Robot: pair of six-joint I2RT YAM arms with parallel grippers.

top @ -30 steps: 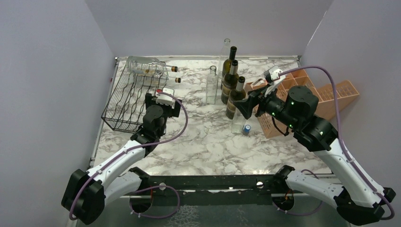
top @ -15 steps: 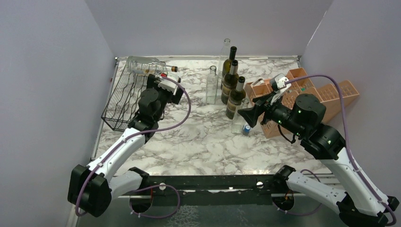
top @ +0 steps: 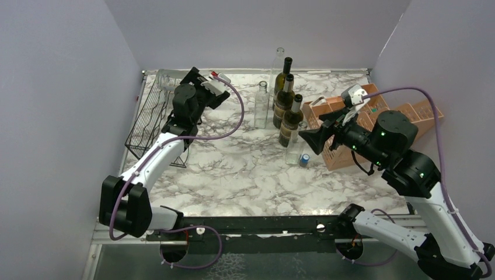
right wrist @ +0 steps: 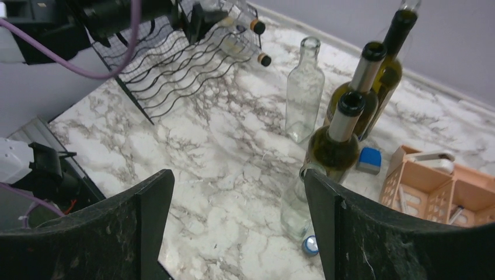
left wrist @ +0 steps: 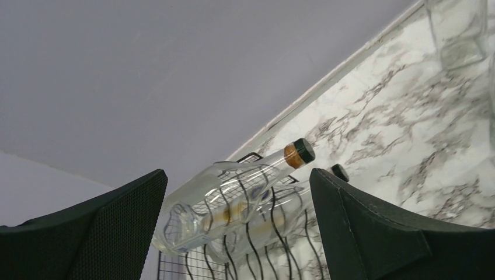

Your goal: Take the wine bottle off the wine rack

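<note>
Wine bottle (left wrist: 233, 201) of clear glass lies on its side on the top tier of the wine rack (top: 153, 125), at the rack's far end. Its cork-coloured collar and dark cap jut out past the rack's right edge, over the marble table (top: 245, 175). A second clear bottle (left wrist: 315, 191) lies on the rack just below it, pointing the same way, with its dark cap beside the first one's neck.

The left gripper (left wrist: 236, 186) hangs just off the rack's far right corner, facing the two bottles side-on. Its fingers (left wrist: 99, 233) are spread wide and released. Both bottles show in the gap between them, farther off, and neither pad touches glass or wire.

To the right of the rack, apart from it, stands a cluster of upright bottles. Nearest the rack is a squarish clear glass bottle (top: 261, 105). Beyond it are three dark green wine bottles (top: 284, 105) in a close row, with a tall clear bottle (top: 279, 61) behind them. A small clear one (top: 293, 150) stands in front, with a blue cap (top: 304, 158) lying at its foot.

Farther right of the rack is a salmon-orange crate (top: 335, 157). The right gripper (right wrist: 238, 181) hovers in front of it, well apart from the rack and aimed back across the bottle cluster. Its fingers (right wrist: 379, 233) are parted and hold nothing.
</note>
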